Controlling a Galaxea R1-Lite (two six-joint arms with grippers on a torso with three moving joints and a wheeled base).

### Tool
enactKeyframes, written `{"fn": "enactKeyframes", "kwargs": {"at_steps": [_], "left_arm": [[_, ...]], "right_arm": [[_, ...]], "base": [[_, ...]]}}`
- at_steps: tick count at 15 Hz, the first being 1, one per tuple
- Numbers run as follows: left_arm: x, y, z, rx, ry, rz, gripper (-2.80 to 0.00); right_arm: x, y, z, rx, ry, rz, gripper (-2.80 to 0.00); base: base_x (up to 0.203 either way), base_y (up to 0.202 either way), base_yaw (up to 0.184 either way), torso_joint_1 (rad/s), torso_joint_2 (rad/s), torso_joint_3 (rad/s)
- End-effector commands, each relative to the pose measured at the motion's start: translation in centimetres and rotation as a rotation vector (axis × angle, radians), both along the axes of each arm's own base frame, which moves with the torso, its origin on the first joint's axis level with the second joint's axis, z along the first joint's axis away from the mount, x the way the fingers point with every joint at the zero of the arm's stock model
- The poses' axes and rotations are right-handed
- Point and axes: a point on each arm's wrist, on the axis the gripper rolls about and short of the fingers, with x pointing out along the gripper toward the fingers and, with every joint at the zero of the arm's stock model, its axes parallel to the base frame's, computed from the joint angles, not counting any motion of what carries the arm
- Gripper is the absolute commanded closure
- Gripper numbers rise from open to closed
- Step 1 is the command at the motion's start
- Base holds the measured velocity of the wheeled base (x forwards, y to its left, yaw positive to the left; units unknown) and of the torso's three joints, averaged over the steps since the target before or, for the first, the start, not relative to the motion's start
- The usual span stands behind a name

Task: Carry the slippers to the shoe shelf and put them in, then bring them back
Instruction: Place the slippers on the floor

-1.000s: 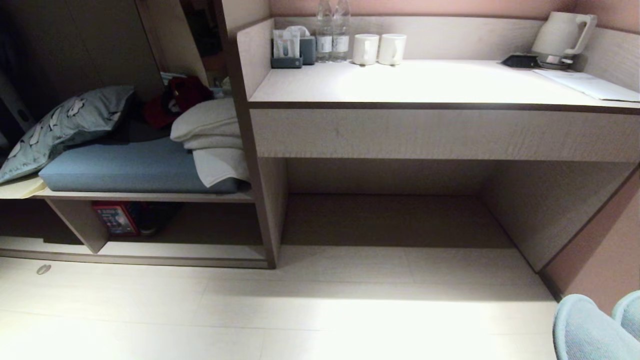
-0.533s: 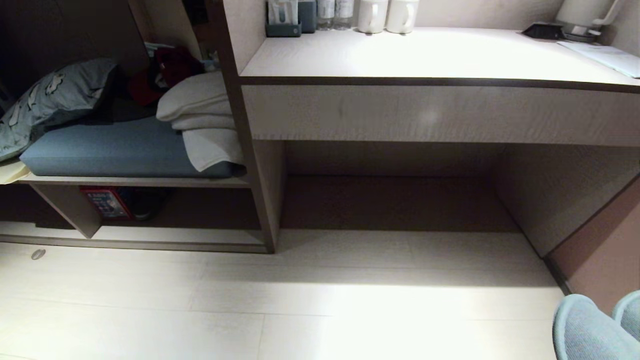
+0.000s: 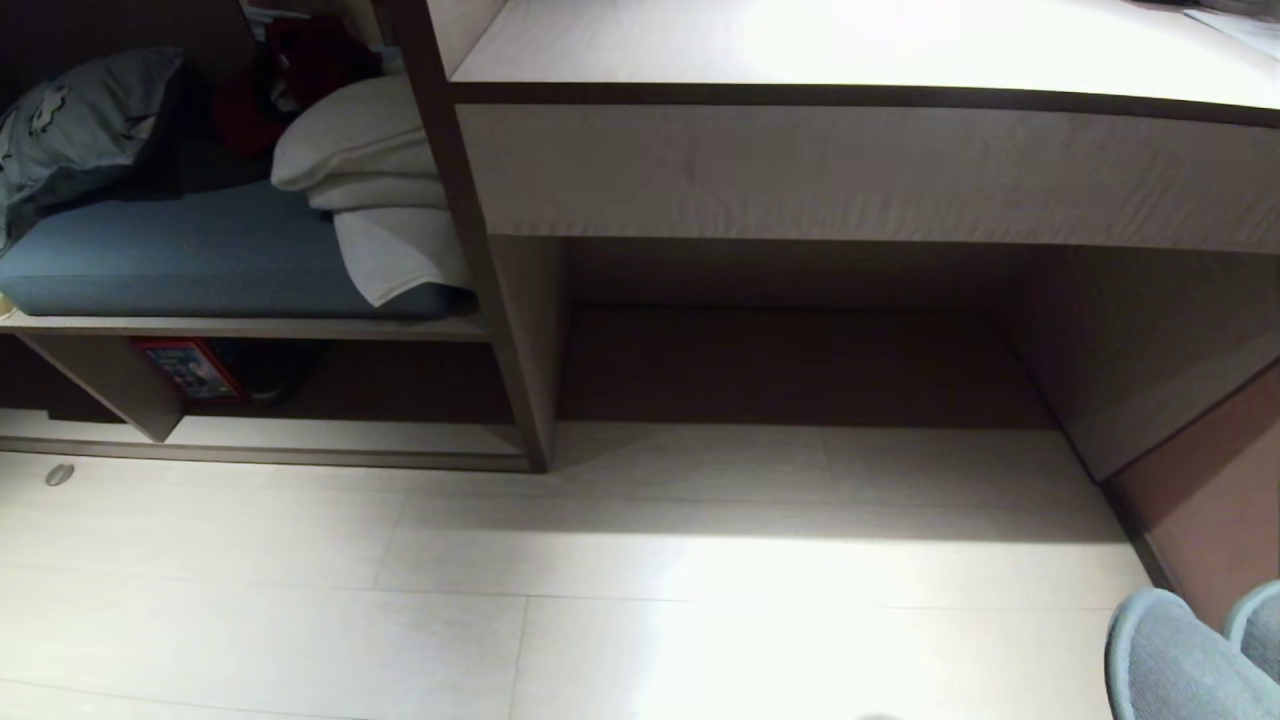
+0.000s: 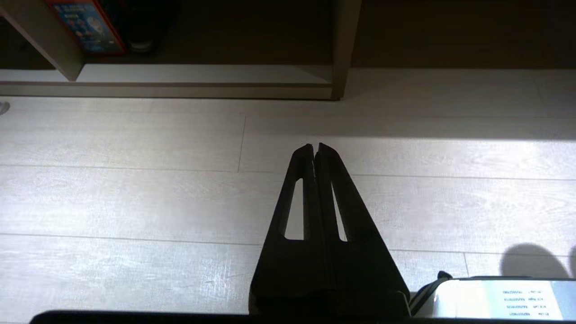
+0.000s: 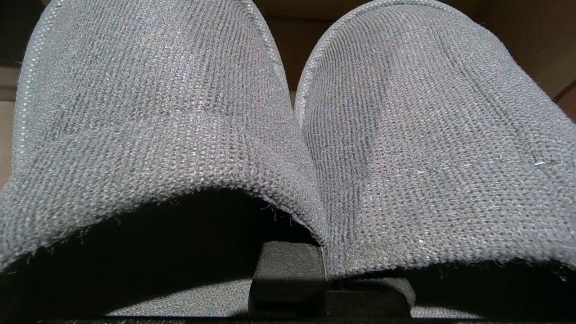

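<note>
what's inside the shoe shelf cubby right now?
Inside the shoe shelf, a red-framed printed box stands by the slanted divider, with a dark shoe beside it. No slippers there. The deep shadow hides the rest of the back.

Your left gripper (image 4: 316,146) hangs over the pale floor (image 4: 135,189), fingers pressed together (no gap); far ahead sits the shelf (image 4: 180,83), a red box (image 4: 85,24) inside.

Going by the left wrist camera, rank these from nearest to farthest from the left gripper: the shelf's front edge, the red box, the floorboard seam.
From the left gripper:
1. floorboard seam, just beside the tips.
2. shelf's front edge, farther ahead on the floor.
3. red box, deepest, inside the shoe shelf.
</note>
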Motion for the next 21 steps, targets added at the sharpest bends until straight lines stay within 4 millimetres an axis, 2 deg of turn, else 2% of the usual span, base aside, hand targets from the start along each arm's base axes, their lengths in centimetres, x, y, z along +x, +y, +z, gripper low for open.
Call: {"fn": "enactKeyframes", "kwargs": {"at_steps": [1,21], "left_arm": [[0.00,0.00,-0.01,0.000,0.001,0.000,0.00],[0.00,0.00,-0.01,0.000,0.001,0.000,0.00]], "right_arm": [[0.01,0.00,0.00,0.000,0.001,0.001,0.00],[0.01,0.00,0.00,0.000,0.001,0.001,0.00]], "base": [[0.000,0.000,0.000,0.002,0.00,-0.207],[0.000,0.000,0.000,0.002,0.00,-0.198]]}}
